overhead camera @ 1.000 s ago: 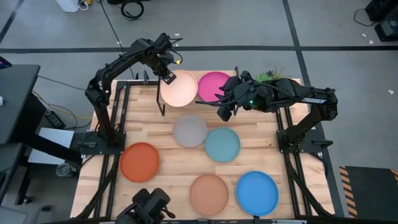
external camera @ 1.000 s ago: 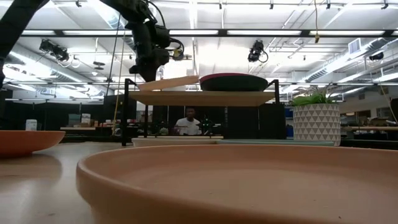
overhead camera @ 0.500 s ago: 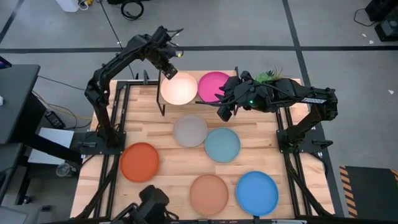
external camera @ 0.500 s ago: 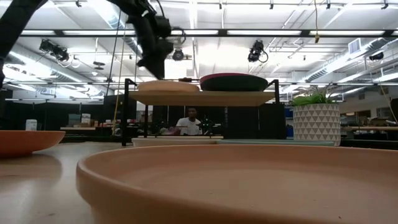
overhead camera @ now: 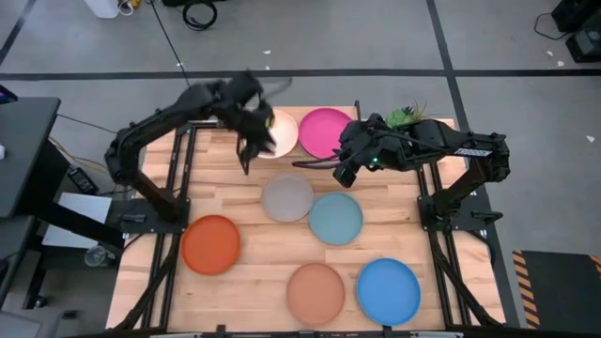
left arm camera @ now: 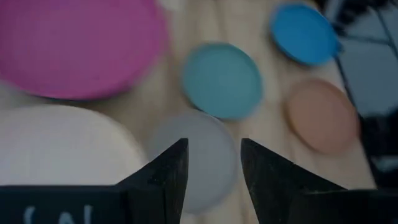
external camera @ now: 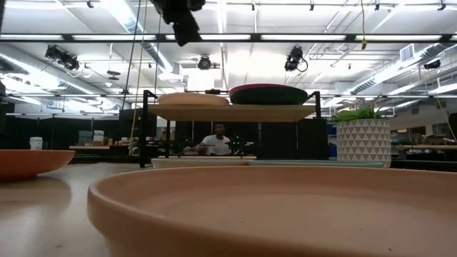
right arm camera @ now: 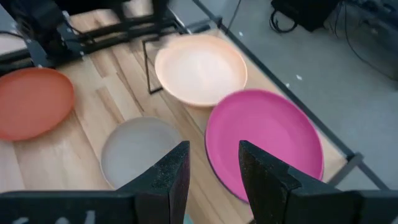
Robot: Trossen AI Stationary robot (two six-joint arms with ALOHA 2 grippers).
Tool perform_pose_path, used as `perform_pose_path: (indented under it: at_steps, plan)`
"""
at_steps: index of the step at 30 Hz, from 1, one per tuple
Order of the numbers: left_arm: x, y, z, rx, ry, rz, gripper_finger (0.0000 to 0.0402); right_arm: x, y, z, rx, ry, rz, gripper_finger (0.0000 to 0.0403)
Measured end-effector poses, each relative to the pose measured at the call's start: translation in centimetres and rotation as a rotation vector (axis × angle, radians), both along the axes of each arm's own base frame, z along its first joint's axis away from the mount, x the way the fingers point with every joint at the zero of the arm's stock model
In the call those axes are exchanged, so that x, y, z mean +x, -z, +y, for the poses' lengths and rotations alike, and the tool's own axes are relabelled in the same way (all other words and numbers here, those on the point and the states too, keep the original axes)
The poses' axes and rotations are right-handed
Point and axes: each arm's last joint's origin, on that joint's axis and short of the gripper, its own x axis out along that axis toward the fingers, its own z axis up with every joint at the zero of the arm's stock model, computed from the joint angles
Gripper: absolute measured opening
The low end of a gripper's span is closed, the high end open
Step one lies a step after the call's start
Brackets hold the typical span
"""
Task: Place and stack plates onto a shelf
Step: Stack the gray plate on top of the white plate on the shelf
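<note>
The shelf (external camera: 232, 113) stands at the table's far edge. On it lie a cream plate (overhead camera: 280, 131) on the left and a pink plate (overhead camera: 326, 131) on the right, each flat on its base. My left gripper (left arm camera: 211, 180) is open and holds nothing. It hangs high above the shelf's near left corner (overhead camera: 255, 145), clear of the cream plate (external camera: 193, 100). My right gripper (right arm camera: 211, 174) is open too, hovering at the pink plate's near edge (overhead camera: 340, 175). Grey (overhead camera: 287, 197), teal (overhead camera: 335, 218), orange (overhead camera: 210, 244), tan (overhead camera: 315, 293) and bright blue (overhead camera: 388, 291) plates lie on the tabletop.
A potted plant (external camera: 364, 143) stands at the far right corner beside the shelf. The shelf's black legs (external camera: 146, 128) rise from the tabletop. A person (external camera: 216, 140) sits in the room beyond the table. Bare wood lies between the orange and grey plates.
My left gripper has let go of the cream plate, risen well above the shelf and swung toward the table's near edge. The cream plate, tilted a second ago with one edge raised, now lies flat on the shelf beside the pink plate.
</note>
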Motion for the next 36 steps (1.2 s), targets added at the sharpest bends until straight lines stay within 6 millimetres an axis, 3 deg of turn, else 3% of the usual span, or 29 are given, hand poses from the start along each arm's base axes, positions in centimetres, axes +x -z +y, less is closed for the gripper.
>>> perform_pose_path:
  at_steps: [6,10,17,26,32,36]
  plan:
    - [-1.1,4.0,-5.2,-0.072,0.058,0.021,0.0155,-0.3,0.1,0.1,-0.001,-0.005,0.021,0.0143]
    - [-0.6,7.6,-8.3,-0.085,0.08,0.062,0.0155,-0.3,0.0,0.1,-0.019,-0.021,0.031,0.0143]
    - [1.0,14.2,-12.3,0.137,0.099,0.173,0.0155,-0.2,0.0,-0.1,-0.019,-0.018,0.028,0.0143]
    - [2.3,19.5,-14.8,0.311,0.298,0.221,0.0155,0.2,-0.2,0.2,0.029,-0.051,-0.025,0.0143]
    - [2.8,23.0,-14.7,0.358,0.287,0.34,0.0155,0.3,-0.4,0.5,0.031,-0.062,-0.049,0.0143]
    - [3.0,24.2,-14.5,0.398,0.253,0.388,0.0154,0.5,-0.5,0.6,0.033,-0.064,-0.069,0.0143]
